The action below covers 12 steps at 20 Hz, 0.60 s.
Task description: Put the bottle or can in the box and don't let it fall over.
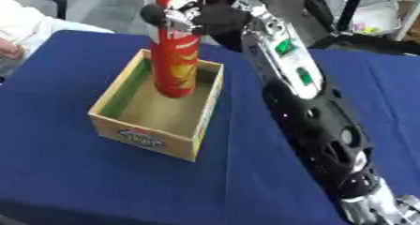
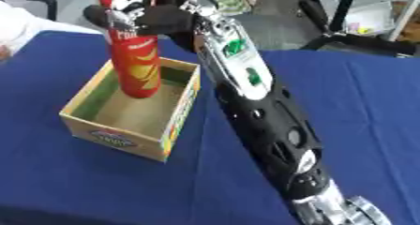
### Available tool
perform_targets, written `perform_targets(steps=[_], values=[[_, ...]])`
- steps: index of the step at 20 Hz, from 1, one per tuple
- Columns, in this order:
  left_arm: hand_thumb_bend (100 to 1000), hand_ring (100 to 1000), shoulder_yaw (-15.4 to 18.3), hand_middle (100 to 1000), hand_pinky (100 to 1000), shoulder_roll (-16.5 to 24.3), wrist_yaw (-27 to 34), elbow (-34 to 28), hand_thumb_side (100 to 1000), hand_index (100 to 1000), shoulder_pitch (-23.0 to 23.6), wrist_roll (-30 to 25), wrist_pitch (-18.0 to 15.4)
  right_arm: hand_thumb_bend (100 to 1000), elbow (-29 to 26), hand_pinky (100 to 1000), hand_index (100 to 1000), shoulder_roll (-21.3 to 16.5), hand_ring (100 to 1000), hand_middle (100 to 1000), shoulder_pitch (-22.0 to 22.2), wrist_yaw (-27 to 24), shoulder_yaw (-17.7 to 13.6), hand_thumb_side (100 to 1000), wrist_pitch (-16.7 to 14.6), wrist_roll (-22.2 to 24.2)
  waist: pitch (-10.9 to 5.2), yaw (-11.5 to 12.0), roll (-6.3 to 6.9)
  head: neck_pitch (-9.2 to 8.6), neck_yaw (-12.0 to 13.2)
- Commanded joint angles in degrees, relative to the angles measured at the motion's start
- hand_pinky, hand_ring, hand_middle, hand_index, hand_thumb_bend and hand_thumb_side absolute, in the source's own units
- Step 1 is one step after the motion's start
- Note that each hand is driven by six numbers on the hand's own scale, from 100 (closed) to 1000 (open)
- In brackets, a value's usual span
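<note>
A tall red can [image 1: 176, 55] with yellow chips printed on it is held upright in the air above the open cardboard box [image 1: 144, 134]. My right hand [image 1: 197, 18] comes in along the long black arm from the lower right and is curled round the upper part of the can. The top of the can runs out of the picture. My left hand shows in neither view.
The box sits on a blue tablecloth [image 1: 98, 182]. A person's white sleeve [image 1: 25, 25] lies at the far left edge. A black frame and a white container [image 2: 369, 18] stand beyond the table at the upper right.
</note>
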Motion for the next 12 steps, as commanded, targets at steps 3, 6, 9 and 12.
perform_targets(steps=[3, 6, 9, 12], values=[[100, 765, -0.02, 823, 913, 1.1, 0.28, -0.53, 717, 831, -0.44, -0.37, -0.05, 451, 2.45, 913, 309, 3.9, 979, 987, -1.58, 3.62, 1.69, 100, -0.25, 1.06, -0.62, 0.36, 0.3, 0.15, -0.72], [100, 765, -0.13, 823, 913, 1.03, 0.33, -0.53, 718, 831, -0.59, -0.45, -0.05, 453, 4.25, 913, 311, 6.0, 979, 986, -1.54, 5.47, 2.52, 100, -0.59, 1.65, -0.38, 0.59, 0.37, 0.31, -1.28], [100, 765, -0.27, 823, 914, 0.98, 0.38, -0.52, 718, 831, -0.73, -0.59, -0.06, 460, 6.22, 912, 321, 7.6, 979, 985, -1.45, 7.68, 3.08, 100, -1.4, 1.46, -0.18, 0.7, 0.46, 0.37, -1.86], [100, 765, -0.34, 823, 914, 0.92, 0.4, -0.53, 719, 831, -0.85, -0.68, -0.07, 459, 8.32, 912, 327, 8.69, 978, 984, -1.15, 9.38, 3.54, 100, -2.18, 1.56, 0.01, 0.83, 0.51, 0.13, -2.27]])
